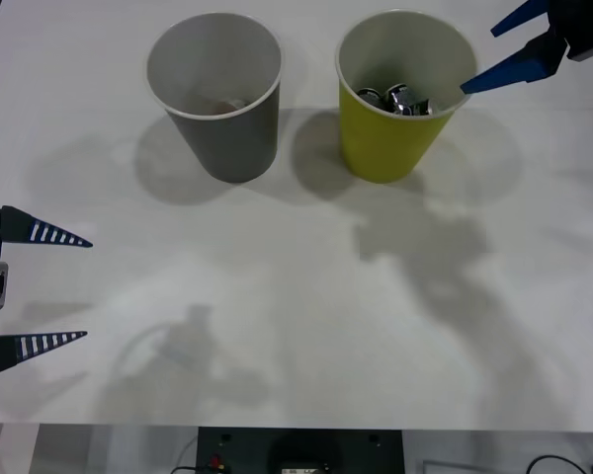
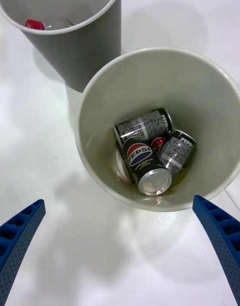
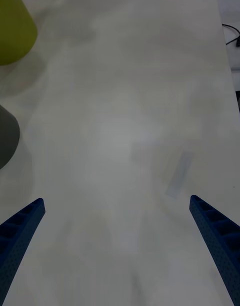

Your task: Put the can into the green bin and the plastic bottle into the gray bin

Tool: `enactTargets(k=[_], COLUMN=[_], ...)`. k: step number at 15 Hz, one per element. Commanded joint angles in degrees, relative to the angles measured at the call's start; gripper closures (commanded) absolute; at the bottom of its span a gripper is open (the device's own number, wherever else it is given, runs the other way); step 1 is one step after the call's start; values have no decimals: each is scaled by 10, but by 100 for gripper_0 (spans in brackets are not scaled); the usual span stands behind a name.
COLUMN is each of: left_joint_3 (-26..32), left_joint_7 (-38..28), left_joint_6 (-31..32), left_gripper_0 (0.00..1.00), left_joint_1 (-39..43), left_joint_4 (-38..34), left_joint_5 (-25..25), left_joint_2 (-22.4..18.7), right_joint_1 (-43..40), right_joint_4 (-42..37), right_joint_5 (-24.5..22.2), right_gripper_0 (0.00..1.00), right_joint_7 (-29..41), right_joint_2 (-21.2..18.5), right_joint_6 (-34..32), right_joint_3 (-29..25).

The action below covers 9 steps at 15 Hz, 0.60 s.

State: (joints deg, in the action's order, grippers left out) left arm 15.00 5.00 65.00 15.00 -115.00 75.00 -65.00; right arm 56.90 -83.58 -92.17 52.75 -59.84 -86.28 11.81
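The green bin [image 1: 385, 138] stands at the back right of the table, and the gray bin [image 1: 232, 138] stands to its left. In the right wrist view, small dark Pepsi cans lie heaped on the green bin's [image 2: 150, 81] floor, the nearest can [image 2: 142, 158] showing its silver end. A red cap and clear plastic [image 2: 37, 24] show inside the gray bin [image 2: 85, 51]; I take this for the plastic bottle. My right gripper [image 1: 477, 61] [image 2: 119, 201] hangs open and empty above the green bin's far right rim. My left gripper [image 1: 88, 289] [image 3: 117, 200] rests open at the table's left edge.
The white table [image 1: 306, 326] carries only the two bins. In the left wrist view the green bin [image 3: 12, 31] and gray bin [image 3: 6, 136] sit off to one side. Cables [image 1: 563, 462] lie below the table's front edge.
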Motion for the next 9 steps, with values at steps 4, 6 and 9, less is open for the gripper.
enactTargets(k=[4, 6, 9], left_joint_3=[0, 0, 0], left_joint_7=[0, 0, 0], left_joint_6=[0, 0, 0], left_gripper_0=[0, 0, 0], left_joint_1=[0, 0, 0], left_joint_4=[0, 0, 0], left_joint_5=[0, 0, 0], left_joint_2=[0, 0, 0], right_joint_1=[-152, -190, -254], right_joint_4=[-87, -101, -120], right_joint_5=[25, 32, 41], right_gripper_0=[0, 0, 0], right_joint_7=[-132, -177, -243], right_joint_2=[-20, -20, -20], right_joint_6=[1, 1, 3], right_joint_3=[-95, -114, -140])
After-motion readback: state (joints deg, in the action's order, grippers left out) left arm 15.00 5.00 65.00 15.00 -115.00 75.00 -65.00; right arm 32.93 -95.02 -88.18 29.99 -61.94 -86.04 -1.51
